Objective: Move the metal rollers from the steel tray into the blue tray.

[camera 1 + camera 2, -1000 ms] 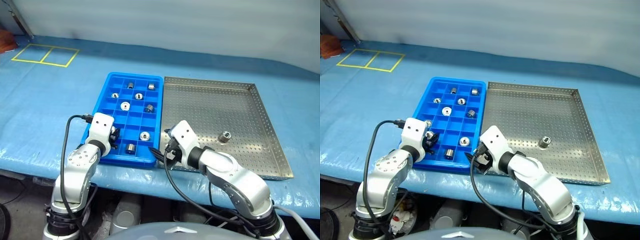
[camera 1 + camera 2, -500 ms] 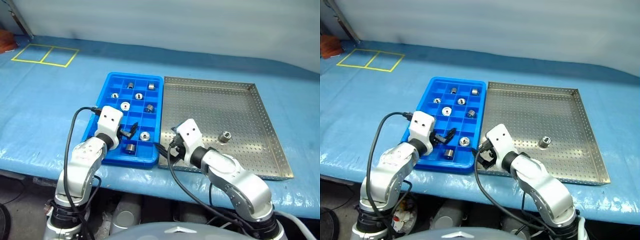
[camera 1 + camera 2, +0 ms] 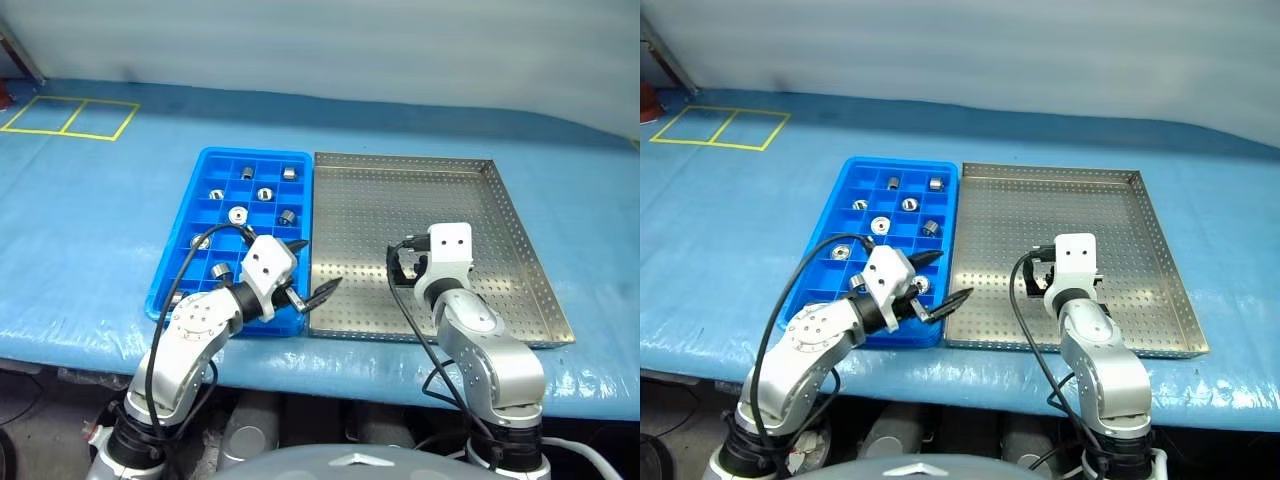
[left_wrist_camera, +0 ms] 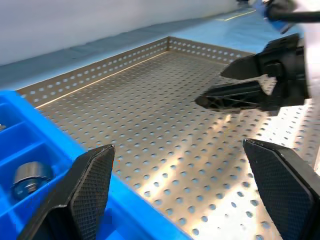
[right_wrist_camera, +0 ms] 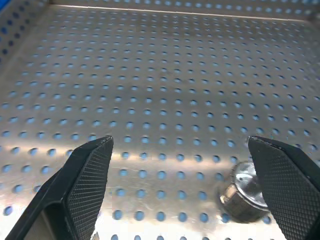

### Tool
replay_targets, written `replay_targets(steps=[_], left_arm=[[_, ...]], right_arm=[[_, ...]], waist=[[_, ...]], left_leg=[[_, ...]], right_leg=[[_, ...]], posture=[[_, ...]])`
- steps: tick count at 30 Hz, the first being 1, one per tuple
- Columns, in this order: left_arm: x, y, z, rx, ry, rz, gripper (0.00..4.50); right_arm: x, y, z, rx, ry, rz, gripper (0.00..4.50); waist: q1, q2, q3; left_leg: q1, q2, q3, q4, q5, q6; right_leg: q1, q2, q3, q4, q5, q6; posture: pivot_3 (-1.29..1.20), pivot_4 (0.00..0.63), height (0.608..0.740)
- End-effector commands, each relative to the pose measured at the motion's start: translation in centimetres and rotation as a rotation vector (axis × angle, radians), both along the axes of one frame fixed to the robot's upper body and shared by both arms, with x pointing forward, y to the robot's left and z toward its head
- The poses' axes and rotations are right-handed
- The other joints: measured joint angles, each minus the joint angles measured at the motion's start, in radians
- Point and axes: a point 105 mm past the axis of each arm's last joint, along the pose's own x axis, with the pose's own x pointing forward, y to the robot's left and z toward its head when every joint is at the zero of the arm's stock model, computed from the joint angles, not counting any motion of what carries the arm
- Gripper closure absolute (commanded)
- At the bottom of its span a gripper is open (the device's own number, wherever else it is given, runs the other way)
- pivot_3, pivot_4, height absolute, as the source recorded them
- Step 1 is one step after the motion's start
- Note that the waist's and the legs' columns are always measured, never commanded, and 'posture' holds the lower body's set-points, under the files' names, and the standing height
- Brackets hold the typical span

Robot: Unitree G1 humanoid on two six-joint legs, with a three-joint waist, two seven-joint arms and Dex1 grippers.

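Note:
The blue tray (image 3: 196,262) lies left of the steel tray (image 3: 450,200), edge to edge. Several metal rollers (image 3: 237,213) sit in the blue tray's cells. One roller (image 5: 245,192) lies on the steel tray's perforated floor, just ahead of my right gripper (image 5: 187,170) and close to one of its fingers. The right gripper (image 3: 403,268) is open and empty, low over the steel tray's middle. My left gripper (image 3: 316,268) is open and empty, over the seam between the two trays near their front edge, pointing toward the right gripper (image 4: 245,82).
Both trays rest on a table under a blue cover (image 3: 90,230). Yellow tape squares (image 3: 65,115) mark the far left. Black cables loop from both wrists down along the arms to their bases.
The camera has shifted. My left gripper has opened and swung right, out of the blue tray's near cells to the seam. My right gripper has moved right, onto the steel tray.

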Motion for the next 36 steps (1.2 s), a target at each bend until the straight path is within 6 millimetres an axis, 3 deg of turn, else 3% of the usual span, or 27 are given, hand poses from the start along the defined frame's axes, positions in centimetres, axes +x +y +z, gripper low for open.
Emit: replay_targets(steps=[1, 14, 17, 24, 27, 31, 36], left_arm=[[-0.9, -1.3, 0.9, -0.042, -0.017, -0.085, 0.04], [-2.2, -2.5, 0.4, -0.050, 0.021, -0.167, 0.04], [-2.3, -2.4, 0.2, -0.043, 0.023, -0.162, 0.00], [-2.1, -1.7, 0.0, -0.041, 0.019, -0.116, 0.00], [-1.8, -1.3, 0.2, -0.048, 0.002, -0.082, 0.00], [-0.2, 0.9, 1.4, -0.073, -0.058, 0.074, 0.00], [1.0, 4.3, 2.4, -0.082, -0.111, 0.269, 0.00]], right_arm=[[0.3, -1.0, 0.7, 0.015, -0.051, -0.087, 0.00], [1.6, -2.4, -2.9, 0.045, 0.018, -0.214, 0.00], [1.8, -2.8, -3.5, 0.035, 0.030, -0.235, 0.59], [2.0, -1.8, -2.9, 0.025, 0.013, -0.169, 2.79], [2.4, -0.6, -1.8, 0.018, -0.015, -0.096, 2.81], [4.0, 4.5, 2.3, -0.021, -0.116, 0.184, 2.81], [5.0, 9.9, 5.2, -0.064, -0.175, 0.433, 2.81]], waist=[[-0.009, 0.000, 0.000], [-0.039, 0.001, 0.000], [-0.041, 0.001, 0.000], [-0.039, 0.001, 0.000], [-0.039, 0.001, 0.000], [-0.039, 0.004, 0.002], [-0.011, 0.003, 0.001]], left_leg=[[0.000, 0.000, 0.000, 0.000, 0.000, 0.000], [0.001, 0.000, 0.000, 0.000, 0.000, 0.000], [0.001, 0.000, 0.000, 0.000, 0.000, 0.000], [0.001, 0.001, 0.000, 0.000, 0.000, 0.000], [0.001, 0.001, 0.000, 0.000, 0.000, 0.000], [0.002, 0.001, 0.001, 0.000, 0.000, 0.000], [0.002, 0.000, -0.001, -0.002, 0.000, 0.000]], right_leg=[[0.000, 0.000, 0.000, 0.000, 0.000, 0.000], [0.000, 0.001, 0.001, 0.000, 0.000, 0.000], [0.000, 0.001, 0.001, 0.000, 0.000, 0.000], [0.001, 0.001, 0.001, 0.001, 0.000, 0.000], [0.000, 0.001, 0.001, 0.001, 0.000, 0.000], [0.000, 0.002, 0.002, 0.002, 0.000, 0.000], [0.000, 0.005, 0.000, 0.002, 0.000, -0.002]], posture=[[0.19, 0.150, 0.740], [0.18, 0.150, 0.740], [0.18, 0.150, 0.740], [0.21, 0.150, 0.740], [0.23, 0.150, 0.740], [0.30, 0.150, 0.740], [0.38, 0.150, 0.740]])
